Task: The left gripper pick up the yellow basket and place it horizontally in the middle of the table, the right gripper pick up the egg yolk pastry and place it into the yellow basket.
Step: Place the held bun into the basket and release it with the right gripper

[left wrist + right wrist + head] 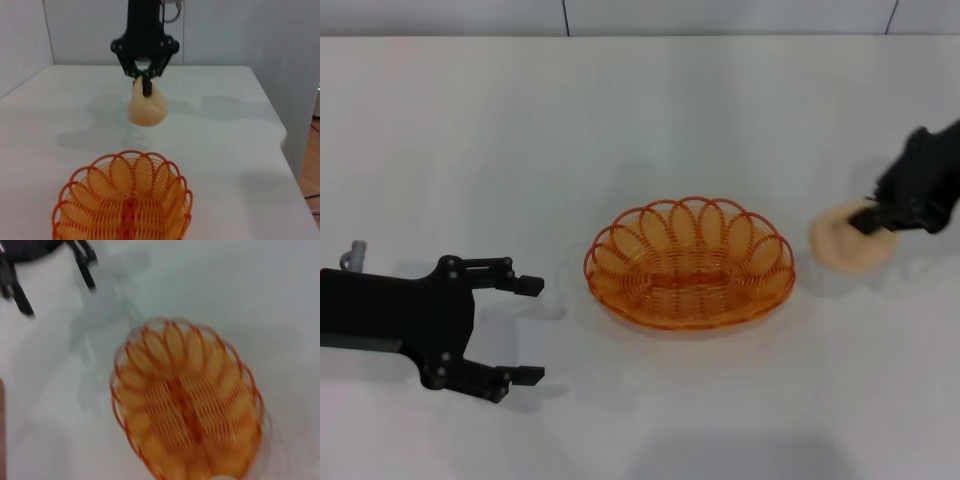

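Observation:
The orange basket [688,262] lies lengthwise across the middle of the white table [470,130], empty. My left gripper [530,330] is open and empty, low over the table to the left of the basket and apart from it. My right gripper [872,218] is shut on the egg yolk pastry [850,243], to the right of the basket. In the left wrist view the right gripper [146,89] pinches the top edge of the pastry [148,109]. The pastry hangs tilted just above the table, beyond the basket [122,200]. The right wrist view shows the basket [187,400] below and the left gripper [60,300] beyond it.
The table's far edge meets a grey wall [720,15]. In the left wrist view the table's side edge [280,145] runs well to the right of the basket and the pastry. Bare tabletop lies all around the basket.

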You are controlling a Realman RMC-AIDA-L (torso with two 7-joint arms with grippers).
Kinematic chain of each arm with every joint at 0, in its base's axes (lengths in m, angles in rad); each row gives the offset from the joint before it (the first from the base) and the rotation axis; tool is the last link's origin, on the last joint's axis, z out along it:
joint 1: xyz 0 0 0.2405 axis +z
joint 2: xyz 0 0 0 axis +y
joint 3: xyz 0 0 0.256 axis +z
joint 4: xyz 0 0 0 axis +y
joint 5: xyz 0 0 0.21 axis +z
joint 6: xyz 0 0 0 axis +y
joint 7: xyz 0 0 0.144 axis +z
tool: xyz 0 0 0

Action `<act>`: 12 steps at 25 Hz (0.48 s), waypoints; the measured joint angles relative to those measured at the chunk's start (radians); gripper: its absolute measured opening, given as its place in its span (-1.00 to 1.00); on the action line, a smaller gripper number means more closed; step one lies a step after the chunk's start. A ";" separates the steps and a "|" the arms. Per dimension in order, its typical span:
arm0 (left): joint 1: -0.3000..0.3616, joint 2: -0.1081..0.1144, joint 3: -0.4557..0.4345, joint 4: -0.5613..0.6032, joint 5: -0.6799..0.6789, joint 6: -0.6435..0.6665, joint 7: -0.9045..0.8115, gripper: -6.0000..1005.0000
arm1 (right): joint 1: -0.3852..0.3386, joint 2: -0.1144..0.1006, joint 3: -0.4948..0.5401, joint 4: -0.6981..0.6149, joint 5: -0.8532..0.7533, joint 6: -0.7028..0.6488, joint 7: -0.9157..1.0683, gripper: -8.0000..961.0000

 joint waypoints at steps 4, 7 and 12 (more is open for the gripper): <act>0.031 -0.013 0.000 0.058 0.003 0.013 -0.007 0.77 | 0.011 0.009 0.002 -0.004 0.115 0.003 0.006 -0.90; 0.044 -0.021 0.000 0.093 0.002 0.015 -0.023 0.77 | 0.019 0.023 -0.040 0.001 0.163 0.036 0.022 -0.90; 0.044 -0.020 -0.001 0.098 0.003 0.016 -0.030 0.77 | 0.003 0.026 -0.210 0.017 0.266 0.198 0.061 -0.90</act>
